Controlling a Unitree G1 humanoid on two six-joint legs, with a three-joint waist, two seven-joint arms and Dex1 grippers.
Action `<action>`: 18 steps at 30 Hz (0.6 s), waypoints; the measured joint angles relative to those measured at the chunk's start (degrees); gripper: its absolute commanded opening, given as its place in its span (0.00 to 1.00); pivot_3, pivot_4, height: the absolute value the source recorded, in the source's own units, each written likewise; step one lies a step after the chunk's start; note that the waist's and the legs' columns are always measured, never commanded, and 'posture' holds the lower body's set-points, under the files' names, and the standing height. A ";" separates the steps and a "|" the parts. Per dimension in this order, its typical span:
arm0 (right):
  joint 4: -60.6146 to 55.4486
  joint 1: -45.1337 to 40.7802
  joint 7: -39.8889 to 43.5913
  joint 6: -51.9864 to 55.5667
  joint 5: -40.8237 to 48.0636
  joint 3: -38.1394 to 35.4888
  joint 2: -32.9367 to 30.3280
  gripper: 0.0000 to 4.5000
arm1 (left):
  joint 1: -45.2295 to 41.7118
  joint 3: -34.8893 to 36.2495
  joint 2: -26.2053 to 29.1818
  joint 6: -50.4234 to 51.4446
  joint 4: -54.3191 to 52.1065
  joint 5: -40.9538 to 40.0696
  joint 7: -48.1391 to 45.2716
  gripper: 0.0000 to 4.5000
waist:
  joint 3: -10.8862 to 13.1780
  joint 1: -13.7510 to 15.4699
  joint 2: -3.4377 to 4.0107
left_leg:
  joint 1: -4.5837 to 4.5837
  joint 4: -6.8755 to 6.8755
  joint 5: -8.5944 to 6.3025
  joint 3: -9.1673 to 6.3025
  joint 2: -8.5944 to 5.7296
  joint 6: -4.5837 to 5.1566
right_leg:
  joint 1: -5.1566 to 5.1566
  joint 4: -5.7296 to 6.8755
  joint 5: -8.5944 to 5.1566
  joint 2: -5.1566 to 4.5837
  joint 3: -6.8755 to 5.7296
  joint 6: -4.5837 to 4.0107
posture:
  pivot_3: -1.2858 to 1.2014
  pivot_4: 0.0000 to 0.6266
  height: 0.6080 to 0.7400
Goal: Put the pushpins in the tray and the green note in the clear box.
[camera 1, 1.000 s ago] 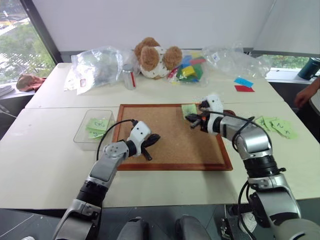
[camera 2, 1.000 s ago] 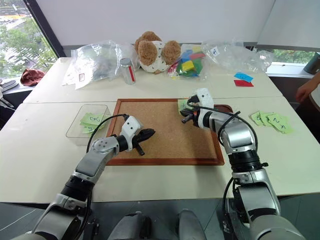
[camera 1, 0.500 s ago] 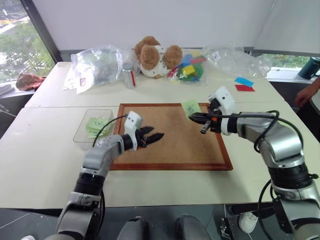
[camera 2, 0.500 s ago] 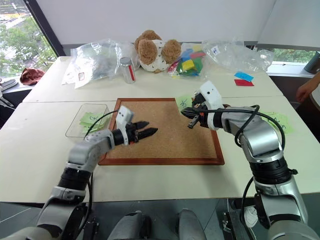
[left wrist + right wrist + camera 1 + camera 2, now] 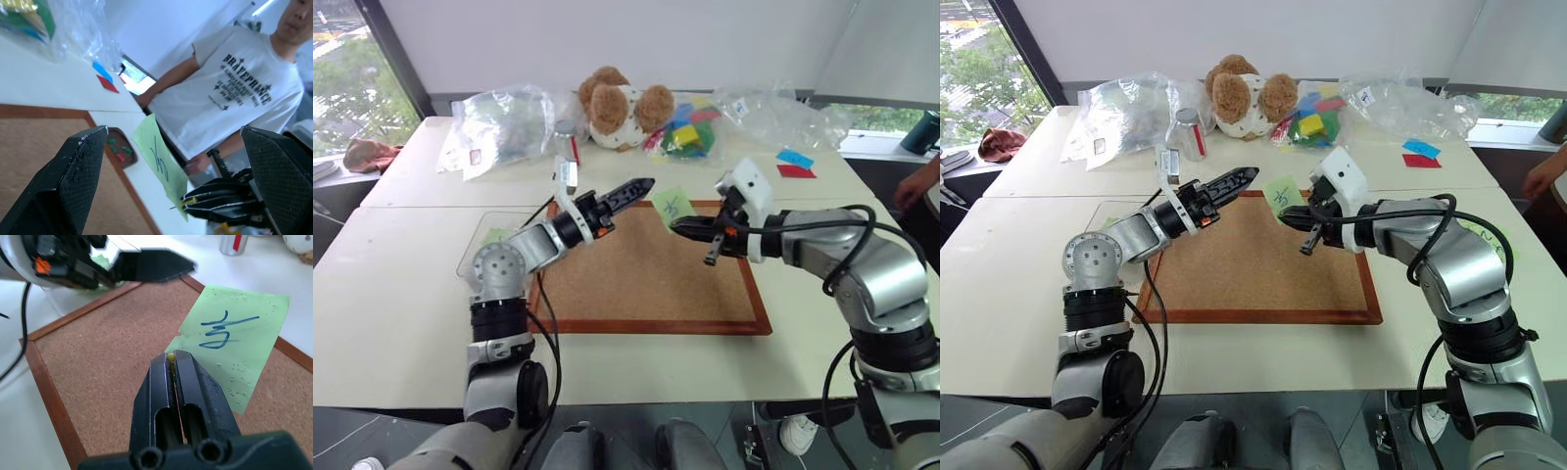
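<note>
Right hand pinching green note corner

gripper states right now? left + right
Left gripper: open, holding nothing.
Right gripper: shut on a yellow pushpin, with the green note hanging from the pin.

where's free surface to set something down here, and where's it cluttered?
Free: the brown cork board with its wooden frame is bare below both grippers, and the white table is bare on its near strip and left of the shallow clear plastic box. Crowded: the far edge, with crinkled clear bags, a brown teddy bear and coloured blocks.
</note>
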 measured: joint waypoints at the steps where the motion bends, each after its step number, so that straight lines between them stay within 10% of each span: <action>1: -0.05 -0.13 -0.10 0.17 0.13 0.17 0.12 0.00 | 0.00 0.30 -0.50 0.74 0.21 -0.95 1.22 1.00 | 0.00 0.02 0.00 | 0.00 0.00 0.01 0.00 0.00 -0.02 | 0.00 0.00 0.00 0.00 0.00 0.00 | 0.52 0.24 1.00; 13: -4.51 -1.77 -0.03 1.23 4.14 1.51 0.54 0.00 | 0.00 0.81 -4.29 3.29 0.42 -7.45 9.10 1.00 | 0.00 0.03 0.00 | 0.00 0.01 0.03 0.00 -0.02 -0.05 | 0.00 0.00 0.00 0.00 0.01 0.00 | 0.52 0.24 1.00; 18: -5.25 -2.17 -0.73 1.49 5.01 1.55 0.68 0.00 | 0.01 0.29 -4.33 4.13 0.44 -8.51 10.11 0.59 | 0.00 0.03 0.00 | 0.00 0.01 0.03 0.00 -0.02 -0.05 | 0.00 0.00 0.00 0.00 0.01 0.00 | 0.52 0.24 1.00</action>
